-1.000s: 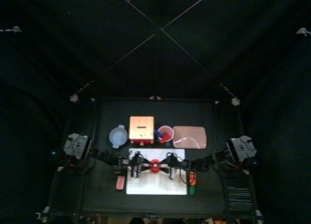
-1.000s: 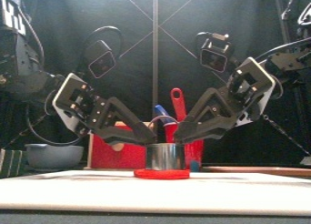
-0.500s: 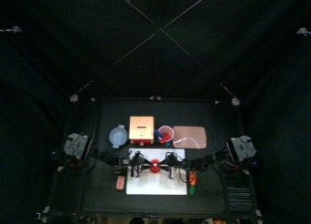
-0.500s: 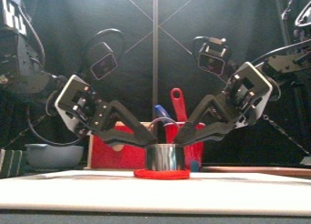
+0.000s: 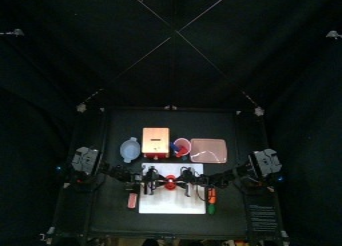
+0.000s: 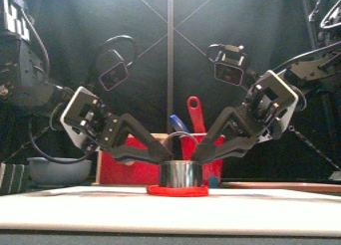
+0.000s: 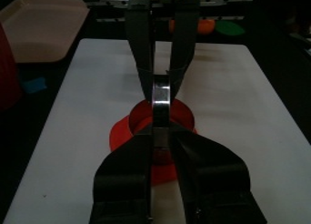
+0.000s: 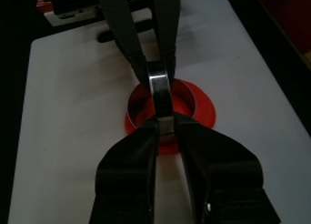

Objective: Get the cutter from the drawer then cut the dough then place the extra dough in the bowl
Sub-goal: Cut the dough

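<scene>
The round metal cutter (image 6: 180,174) stands on the flat red dough disc (image 6: 178,190) in the middle of the white cutting board (image 6: 170,211). My left gripper (image 6: 166,157) slants down from the left and is shut on the cutter's handle strap. My right gripper (image 6: 201,155) mirrors it from the right, shut on the same strap. In the left wrist view the jaws pinch the cutter's handle strap over the dough (image 7: 125,137). The right wrist view shows the same grip on the cutter (image 8: 159,86), with dough (image 8: 201,109) ringing it.
Behind the board stand the blue-grey bowl (image 5: 130,149), the wooden box (image 5: 158,140) with its red drawer front (image 6: 127,169), the red cup (image 5: 182,146) holding a red knife (image 6: 194,110) and a blue knife (image 6: 177,122), and the pink tray (image 5: 209,149). Small toy foods (image 5: 211,200) lie beside the board.
Both grippers have closed further. The cutter and dough have stayed in place.
</scene>
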Robot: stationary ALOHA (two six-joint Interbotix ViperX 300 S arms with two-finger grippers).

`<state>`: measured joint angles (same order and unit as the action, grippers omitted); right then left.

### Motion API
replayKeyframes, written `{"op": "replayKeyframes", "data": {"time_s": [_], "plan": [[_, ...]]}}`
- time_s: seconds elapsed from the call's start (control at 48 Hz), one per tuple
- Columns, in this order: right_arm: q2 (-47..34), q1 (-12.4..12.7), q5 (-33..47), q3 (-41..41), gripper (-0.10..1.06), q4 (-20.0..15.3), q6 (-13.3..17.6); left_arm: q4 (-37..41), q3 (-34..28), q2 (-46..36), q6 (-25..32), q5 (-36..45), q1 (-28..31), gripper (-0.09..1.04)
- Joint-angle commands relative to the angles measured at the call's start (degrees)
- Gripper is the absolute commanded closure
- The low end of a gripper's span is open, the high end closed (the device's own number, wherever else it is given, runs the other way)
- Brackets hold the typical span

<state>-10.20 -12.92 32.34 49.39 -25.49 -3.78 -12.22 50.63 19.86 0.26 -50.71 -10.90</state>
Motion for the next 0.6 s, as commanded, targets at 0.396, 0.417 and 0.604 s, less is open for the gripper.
{"op": "replayKeyframes", "data": {"time_s": [0.396, 0.417, 0.604], "plan": [[-0.62, 0.18, -2.81, -1.32, 0.41, -0.09, 0.35, -4.66, 0.18, 1.93, -0.09, 2.37, -0.44, 0.42], [-0.62, 0.18, -2.81, -1.41, 0.41, -0.09, 0.35, -5.1, 0.26, 2.11, -0.09, 2.37, -0.44, 0.43], [-0.53, 0.18, -3.52, -1.93, 0.41, -0.09, 0.35, -6.86, 0.44, 2.64, 0.0, 2.46, -0.35, 0.42]]}}
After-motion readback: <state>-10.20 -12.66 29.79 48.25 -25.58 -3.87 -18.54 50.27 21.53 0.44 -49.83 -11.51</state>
